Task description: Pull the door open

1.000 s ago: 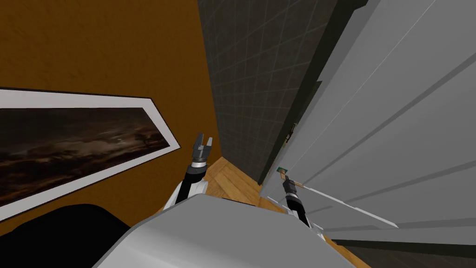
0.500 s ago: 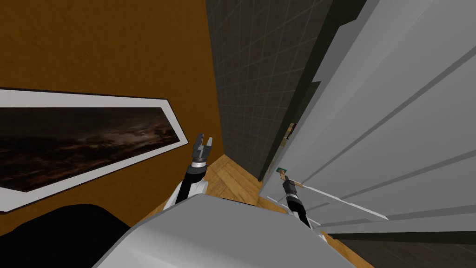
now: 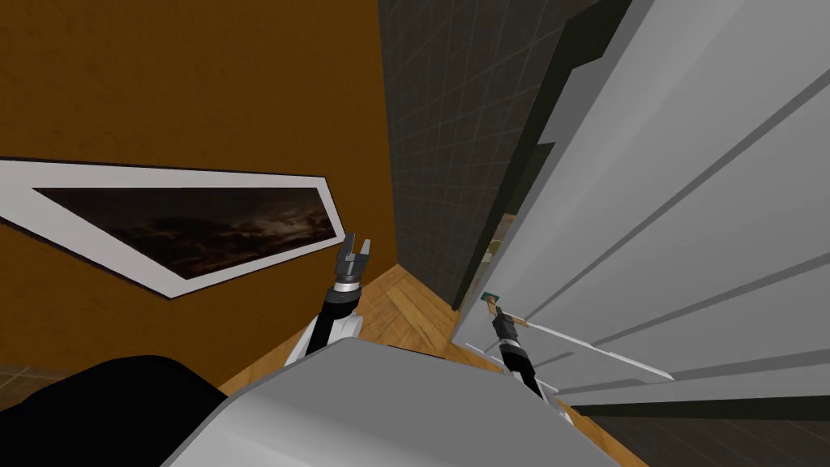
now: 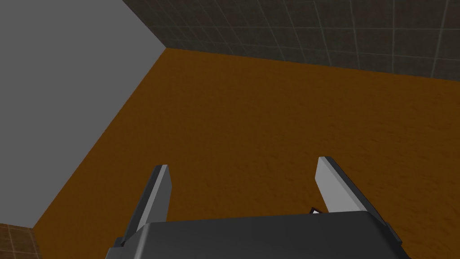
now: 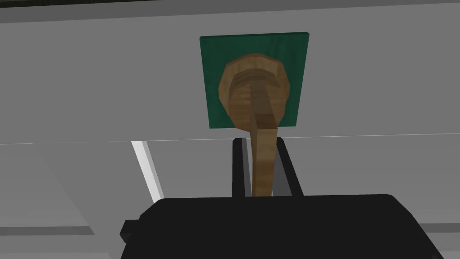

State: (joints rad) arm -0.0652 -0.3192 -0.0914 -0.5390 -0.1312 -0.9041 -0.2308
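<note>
— Where is the door (image 3: 665, 203)?
— To my right; the tiled wall (image 3: 454, 122) lies ahead, past its edge.
— And the handle (image 5: 263, 153)?
— On a plate (image 5: 254, 45) on the door's face, between the right tool's (image 5: 263, 144) fingers.
— The left side?
— The left tool (image 3: 354, 247) stands above the floor (image 3: 397, 308), well apart from the door, a framed picture (image 3: 186, 219) on the wall (image 3: 203, 81) to its left.

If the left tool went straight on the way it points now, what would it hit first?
Probably the orange-brown wall; the open left tool faces it, nothing between, depth unclear.
</note>
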